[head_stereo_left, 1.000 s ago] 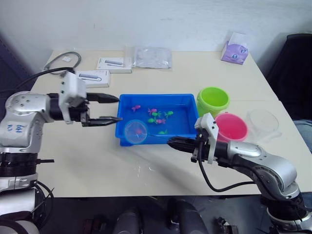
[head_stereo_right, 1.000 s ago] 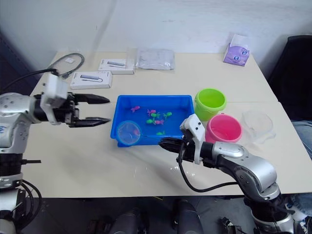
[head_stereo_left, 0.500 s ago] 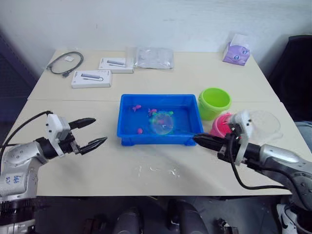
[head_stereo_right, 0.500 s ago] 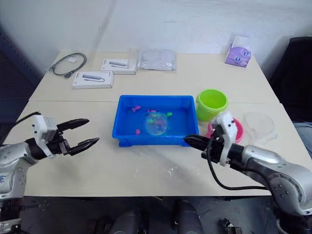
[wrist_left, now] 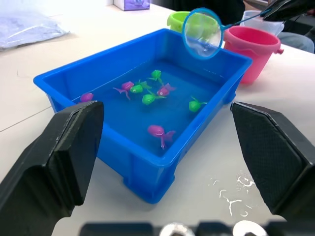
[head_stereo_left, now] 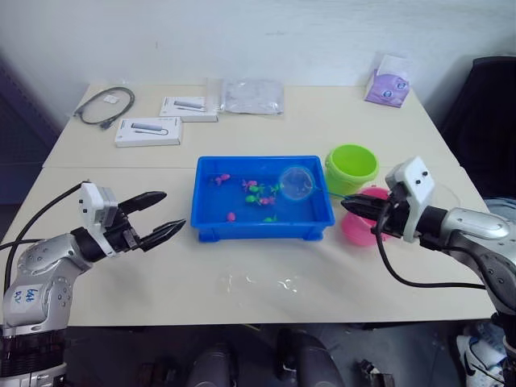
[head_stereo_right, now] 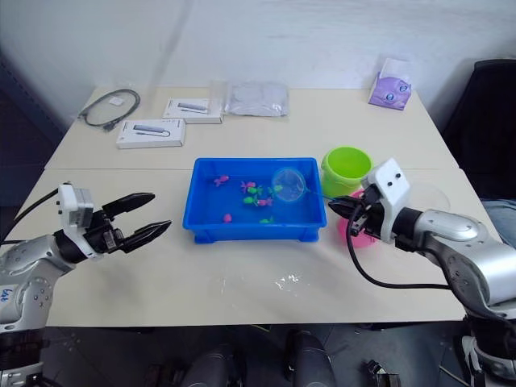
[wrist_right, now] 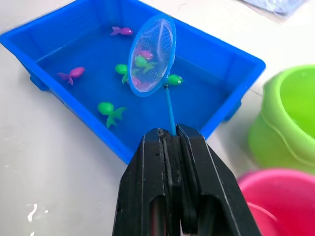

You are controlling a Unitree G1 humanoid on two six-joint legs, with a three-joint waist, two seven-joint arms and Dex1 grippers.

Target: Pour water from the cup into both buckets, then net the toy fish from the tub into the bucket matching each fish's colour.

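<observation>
A pale tabletop (head_stereo_left: 266, 282) against a white wall carries the work. The netting step looks to be in hand: the right tool (head_stereo_left: 351, 205), clamped on the thin handle, holds the net (head_stereo_left: 296, 182) above the right end of the blue tub (head_stereo_left: 262, 228) at frame centre. The mesh looks empty, so the next move calls for a dip under one fish. Pink and green toy fish (wrist_left: 156, 131) lie in the tub's water. The green bucket (head_stereo_left: 351, 168) and pink bucket (head_stereo_left: 357, 228) stand right of it; their contents I cannot tell. The left tool (head_stereo_left: 153, 216), lower left, gapes wide and empty.
</observation>
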